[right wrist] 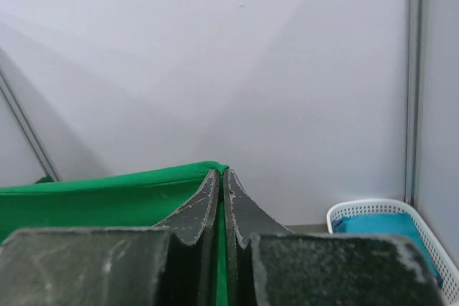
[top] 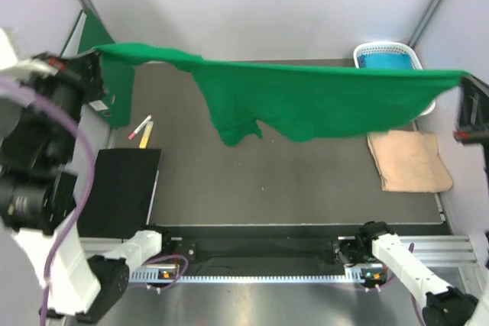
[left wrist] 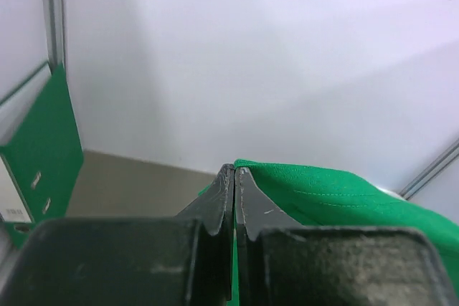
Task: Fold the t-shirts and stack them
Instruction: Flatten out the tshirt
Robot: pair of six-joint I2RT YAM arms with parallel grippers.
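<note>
The green shirt (top: 306,101) is held stretched in the air above the table (top: 290,188). One end is clamped in the left gripper (top: 95,59) at far left, the other in the right gripper (top: 464,79) at far right. Each pair of jaws is pressed together on a cloth edge, which is shown close up only in the wrist views. The sagging middle of the shirt is shown only from above.

A teal cloth (top: 386,59) in a white basket (top: 357,54) at the far right corner is seen from above and from the right wrist. A folded peach cloth (top: 409,159) near the basket, two markers (top: 143,129) and a black panel (top: 122,188) are seen from above alone.

The binder (left wrist: 43,141) is partly hidden in the top view. Its white label (left wrist: 11,202) is cut off by the frame edge, and its writing cannot be read.
</note>
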